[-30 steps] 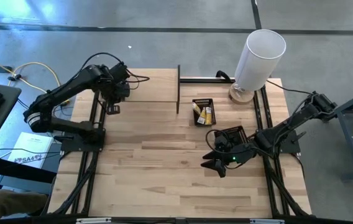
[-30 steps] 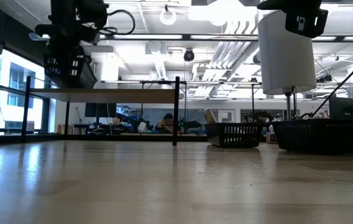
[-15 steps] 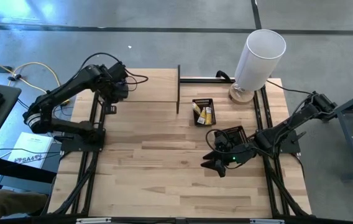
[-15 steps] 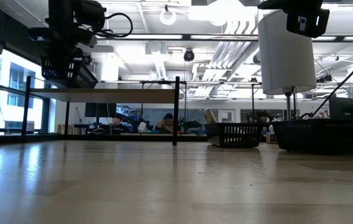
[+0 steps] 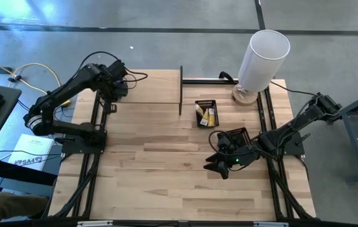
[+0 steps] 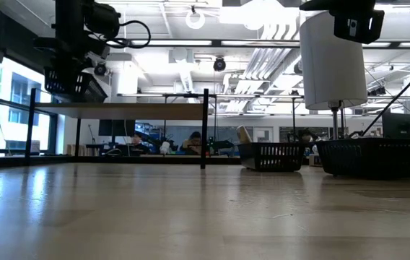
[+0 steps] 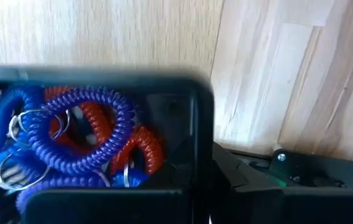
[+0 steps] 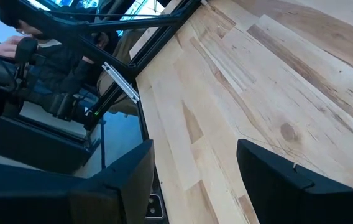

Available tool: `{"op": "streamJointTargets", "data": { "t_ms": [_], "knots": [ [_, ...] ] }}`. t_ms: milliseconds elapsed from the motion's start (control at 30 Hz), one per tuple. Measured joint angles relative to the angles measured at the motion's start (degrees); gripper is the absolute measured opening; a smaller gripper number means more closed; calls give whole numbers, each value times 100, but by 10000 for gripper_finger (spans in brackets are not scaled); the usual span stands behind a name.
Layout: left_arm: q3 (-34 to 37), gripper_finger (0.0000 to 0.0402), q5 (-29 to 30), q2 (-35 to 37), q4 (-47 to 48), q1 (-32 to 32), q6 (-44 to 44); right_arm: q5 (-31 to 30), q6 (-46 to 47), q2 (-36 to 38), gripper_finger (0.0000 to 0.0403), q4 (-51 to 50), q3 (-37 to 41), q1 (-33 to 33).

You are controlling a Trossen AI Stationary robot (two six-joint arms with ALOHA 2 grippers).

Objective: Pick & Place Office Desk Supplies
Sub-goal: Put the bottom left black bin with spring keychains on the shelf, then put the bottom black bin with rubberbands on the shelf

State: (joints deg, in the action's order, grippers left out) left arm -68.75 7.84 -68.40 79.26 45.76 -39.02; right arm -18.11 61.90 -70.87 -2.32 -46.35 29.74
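Holding: left gripper (image 5: 117, 88), tray (image 6: 73, 84) raised.

The high view looks straight down on the whole surface (image 5: 166, 170), with the tall white cylinder (image 5: 262, 60) at its far edge. The low view sits at surface height, facing level toward that cylinder (image 6: 332, 61) and the room behind. The left wrist view is very close above a black tray (image 7: 195, 118), probably from just over its rim. The right wrist view looks obliquely along the wood, away from the cylinder.
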Motion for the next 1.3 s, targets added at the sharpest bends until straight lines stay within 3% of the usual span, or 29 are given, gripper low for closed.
{"op": "streamJointTargets", "data": {
  "t_ms": [333, 567, 767, 900, 1067, 1167, 1300],
  "knots": [
    [0, 75, -44, 0, 1, -2, 152, 0, 2, -2, 217, 60, 0, 0],
    [-8, 80, 341, 15, 4, -102, 428, 1, -16, -2, 217, 53, 0, -1],
    [-226, 80, 1103, 15, 7, -547, 904, 2, -70, -2, 217, 46, 0, -64],
    [-538, 80, 1146, 15, 1, -871, 1130, 0, -194, -2, 217, 45, 0, -103],
    [-987, 80, 1147, 15, 274, -1385, 1426, 8, -216, -2, 217, 42, 0, -98],
    [-1298, 80, 1051, 19, 349, -1811, 2151, 22, -245, -2, 217, 41, 0, -98],
    [-1553, 80, 42, 57, 207, -2502, 3099, 44, -366, -2, 217, 12, 0, -98]
  ]
}}
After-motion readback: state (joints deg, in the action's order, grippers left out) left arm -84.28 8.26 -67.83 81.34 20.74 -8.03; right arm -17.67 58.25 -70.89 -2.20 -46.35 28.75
